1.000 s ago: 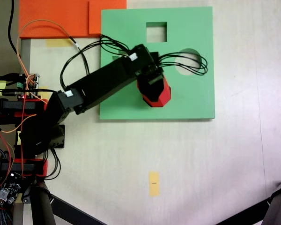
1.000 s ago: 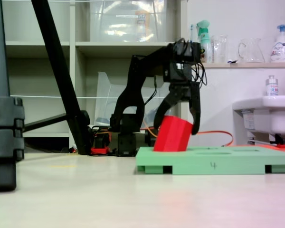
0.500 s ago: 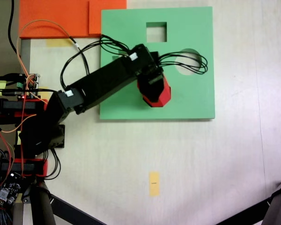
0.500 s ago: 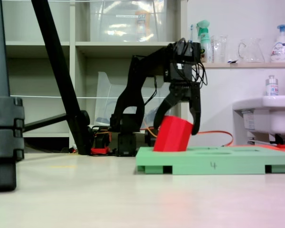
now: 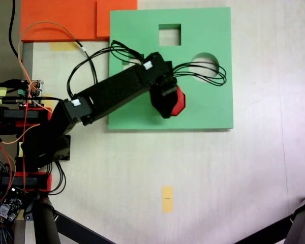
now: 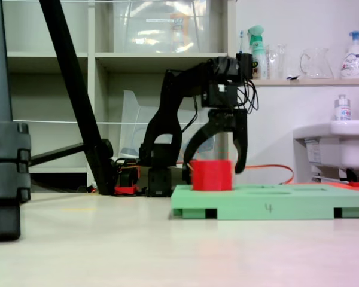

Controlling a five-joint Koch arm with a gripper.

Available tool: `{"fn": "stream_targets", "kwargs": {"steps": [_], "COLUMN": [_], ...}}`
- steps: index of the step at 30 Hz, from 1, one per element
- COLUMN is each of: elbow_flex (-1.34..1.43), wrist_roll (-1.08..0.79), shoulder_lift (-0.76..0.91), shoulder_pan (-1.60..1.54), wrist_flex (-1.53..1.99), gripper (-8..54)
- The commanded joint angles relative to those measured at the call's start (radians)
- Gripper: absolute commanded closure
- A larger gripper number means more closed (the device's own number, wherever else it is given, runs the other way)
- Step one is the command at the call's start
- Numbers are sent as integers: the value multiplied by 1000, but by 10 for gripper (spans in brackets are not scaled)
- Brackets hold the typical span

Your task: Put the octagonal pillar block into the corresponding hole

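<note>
Pale floor (image 6: 107, 251), open shelves (image 6: 137, 57) behind w/ clear bin (image 6: 158, 27); white sink (image 6: 341, 140) at right, bottles (image 6: 354, 54) above.

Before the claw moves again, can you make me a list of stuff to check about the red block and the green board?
1. Red block standing straight, not leaning: ok; the low fixed view shows it upright with a level top.
2. Block pushed all the way into its hole: not ok; most of it sticks up above the green board.
3. Block sitting in the eight-sided hole: cannot tell; the arm covers that spot in the fixed view from above.
4. Claw let go of the block: ok; its jaws stand spread wider than the block.
5. Round hole and square hole free of blocks: ok.
6. Board lying flat on the table: ok.
</note>
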Motion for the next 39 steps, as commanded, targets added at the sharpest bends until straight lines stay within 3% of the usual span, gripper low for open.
{"fn": "stream_targets", "kwargs": {"steps": [1, 7, 11, 16, 20, 22, 24, 32, 39], "elbow_flex": [0, 3, -15, -6, 41, 87, 209, 1147, 1473], "wrist_roll": [-6, -8, -52, -537, -870, -1146, -1356, -1749, -1798], "shoulder_lift": [72, 87, 215, 459, 637, 729, 844, 1238, 1282], "shoulder_pan": [6, 8, -23, 0, 84, 155, 230, 456, 499], "wrist_flex": [81, 86, 44, -83, -94, -173, -316, -1177, -1078], "gripper": [-66, -66, -64, 14, 26, 42, 82, 110, 74]}}
